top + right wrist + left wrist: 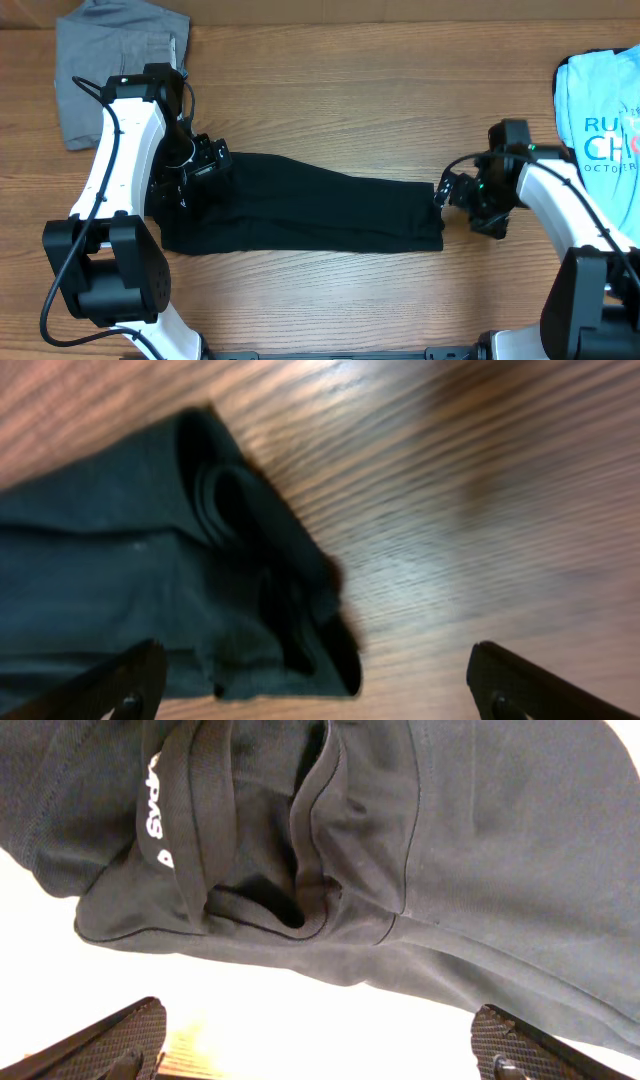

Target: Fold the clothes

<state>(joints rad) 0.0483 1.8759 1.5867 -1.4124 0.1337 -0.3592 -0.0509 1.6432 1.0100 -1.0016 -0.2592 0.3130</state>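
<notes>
Black garment lies as a long flat band across the middle of the table, 1 arm at each end. Reads as staged for an end-to-end fold. Left gripper is over the end with the white logo, right gripper at the opposite edge. Both have jaws spread wide and grip nothing. Wrist views: cloth sits just ahead of each open span, not pinched. Grey garment and light blue T-shirt are parked at the far corners, well apart.
</notes>
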